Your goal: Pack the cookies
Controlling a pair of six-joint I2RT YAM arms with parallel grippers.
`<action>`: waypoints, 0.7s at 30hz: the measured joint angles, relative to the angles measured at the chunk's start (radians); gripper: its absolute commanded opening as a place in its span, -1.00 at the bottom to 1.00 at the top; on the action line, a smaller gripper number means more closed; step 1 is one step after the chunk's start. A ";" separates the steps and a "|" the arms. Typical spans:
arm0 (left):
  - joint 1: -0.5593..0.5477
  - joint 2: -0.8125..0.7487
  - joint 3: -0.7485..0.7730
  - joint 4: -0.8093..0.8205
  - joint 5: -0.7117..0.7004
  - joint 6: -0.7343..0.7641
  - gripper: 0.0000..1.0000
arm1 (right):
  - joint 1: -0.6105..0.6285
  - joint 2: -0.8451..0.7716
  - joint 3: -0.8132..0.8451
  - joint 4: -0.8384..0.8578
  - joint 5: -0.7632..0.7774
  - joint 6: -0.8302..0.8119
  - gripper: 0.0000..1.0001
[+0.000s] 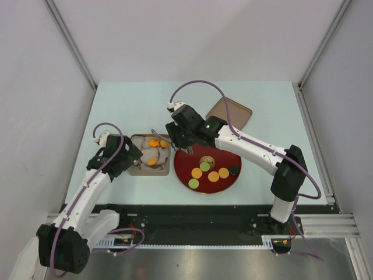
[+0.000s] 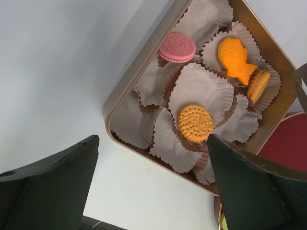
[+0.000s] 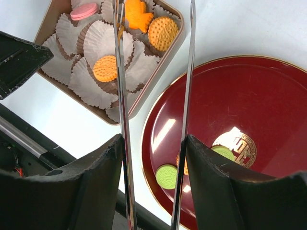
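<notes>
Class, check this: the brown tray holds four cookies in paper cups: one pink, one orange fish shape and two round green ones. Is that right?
Not quite. The two round cookies in the tray are orange, not green; the left wrist view shows it. The pink cookie and the orange fish are as stated.

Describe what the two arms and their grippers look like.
Both the left arm and the right arm have white shells with black joints, and a purple cable loops over each. A small green light glows on the right arm's wrist. The left gripper and right gripper have broad, black, wedge-shaped fingers.
</notes>
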 measured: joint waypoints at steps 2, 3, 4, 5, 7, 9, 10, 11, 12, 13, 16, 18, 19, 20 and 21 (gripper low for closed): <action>0.000 0.000 0.000 0.000 0.000 0.000 1.00 | 0.000 -0.005 0.000 0.000 0.006 0.000 0.15; 0.000 0.000 0.000 0.000 0.000 0.000 1.00 | 0.000 -0.010 -0.001 -0.002 0.010 0.000 0.15; 0.000 0.000 0.000 0.000 0.000 0.000 1.00 | 0.000 -0.019 -0.002 -0.003 0.014 0.000 0.16; 0.000 0.000 0.000 0.000 0.000 0.000 1.00 | 0.000 -0.029 -0.003 -0.007 0.018 0.000 0.16; 0.000 0.000 0.000 0.000 0.000 0.000 1.00 | 0.000 -0.070 -0.019 -0.012 0.037 0.000 0.15; 0.000 0.000 0.000 0.000 0.000 0.000 1.00 | -0.002 -0.139 -0.061 -0.024 0.058 0.003 0.15; 0.000 0.000 0.000 0.000 0.000 0.000 0.99 | -0.005 -0.180 -0.087 -0.034 0.067 0.005 0.15; 0.000 0.000 0.000 0.000 0.000 0.000 1.00 | -0.009 -0.220 -0.115 -0.049 0.079 0.008 0.14; 0.000 0.000 0.000 0.000 0.000 0.000 1.00 | -0.012 -0.272 -0.153 -0.068 0.097 0.016 0.14; 0.000 0.000 0.000 0.001 0.000 0.000 1.00 | -0.018 -0.295 -0.169 -0.080 0.105 0.019 0.14; 0.000 0.003 0.000 0.005 0.002 0.000 0.99 | -0.027 -0.376 -0.252 -0.124 0.139 0.041 0.13; 0.000 0.006 0.000 0.007 0.005 0.000 1.00 | -0.029 -0.412 -0.312 -0.167 0.155 0.060 0.11; 0.000 0.007 0.000 0.008 0.008 -0.001 1.00 | -0.027 -0.421 -0.335 -0.188 0.158 0.068 0.10; 0.000 0.007 0.000 0.008 0.011 -0.001 1.00 | -0.026 -0.427 -0.352 -0.200 0.158 0.073 0.10; 0.000 0.007 0.000 0.008 0.014 -0.001 1.00 | -0.023 -0.431 -0.369 -0.215 0.159 0.080 0.09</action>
